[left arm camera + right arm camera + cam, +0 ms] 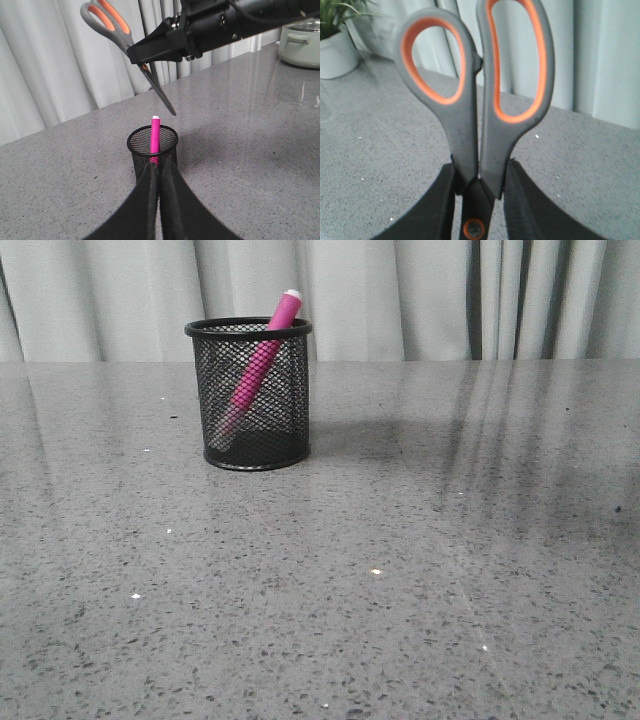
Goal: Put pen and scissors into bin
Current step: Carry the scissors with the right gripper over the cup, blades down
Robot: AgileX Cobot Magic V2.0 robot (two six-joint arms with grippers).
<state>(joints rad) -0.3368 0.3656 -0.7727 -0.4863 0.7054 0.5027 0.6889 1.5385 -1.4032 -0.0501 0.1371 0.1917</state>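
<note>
Across the front view the grey tabletop (400, 570) lies open on every side of the bin (250, 395), which stands alone toward the back left. The pen (262, 360) leans inside the bin, its upper end poking above the rim at the right, so it takes up part of the mouth; the rest of the opening looks free. In the left wrist view the right hand (150, 50) hangs in the air above the bin with the scissors (127, 45), blade tips down and clear of the pen. A pale pot (300, 42) sits well apart.
</note>
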